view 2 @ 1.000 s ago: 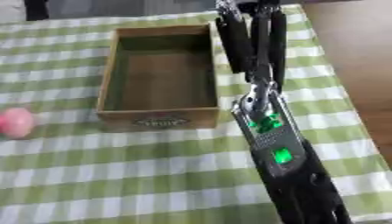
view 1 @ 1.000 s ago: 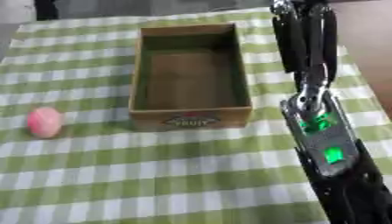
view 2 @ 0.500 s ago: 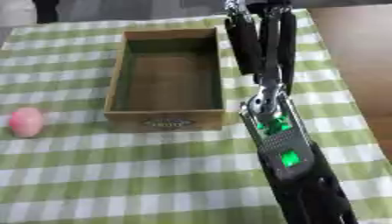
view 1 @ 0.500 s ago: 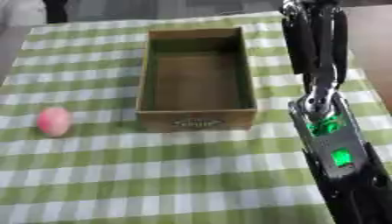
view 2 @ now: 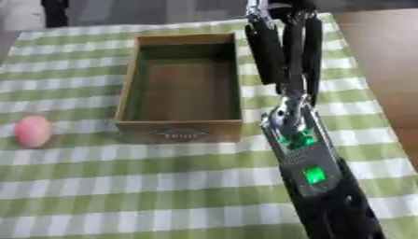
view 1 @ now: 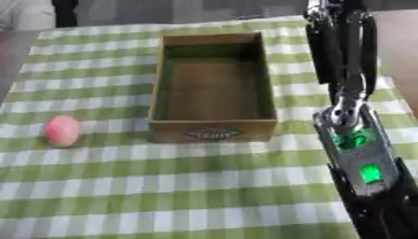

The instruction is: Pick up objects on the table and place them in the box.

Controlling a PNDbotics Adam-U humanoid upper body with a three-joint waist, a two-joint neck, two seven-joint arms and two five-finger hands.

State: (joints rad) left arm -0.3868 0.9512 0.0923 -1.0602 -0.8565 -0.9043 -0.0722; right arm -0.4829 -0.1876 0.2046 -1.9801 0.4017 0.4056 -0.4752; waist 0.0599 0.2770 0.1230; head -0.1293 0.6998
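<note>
The box stands on the table, near its far middle. A ball lies on the table well to the left of the box, level with its near wall. The right arm reaches up along the box's right side.

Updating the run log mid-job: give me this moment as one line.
box: empty, centre | pink object: on cloth, left of box, untouched | right arm: beside box's right side | right robot hand: fingers unclear | left robot hand: unseen

Right hand, fingers straight, extended.
</note>
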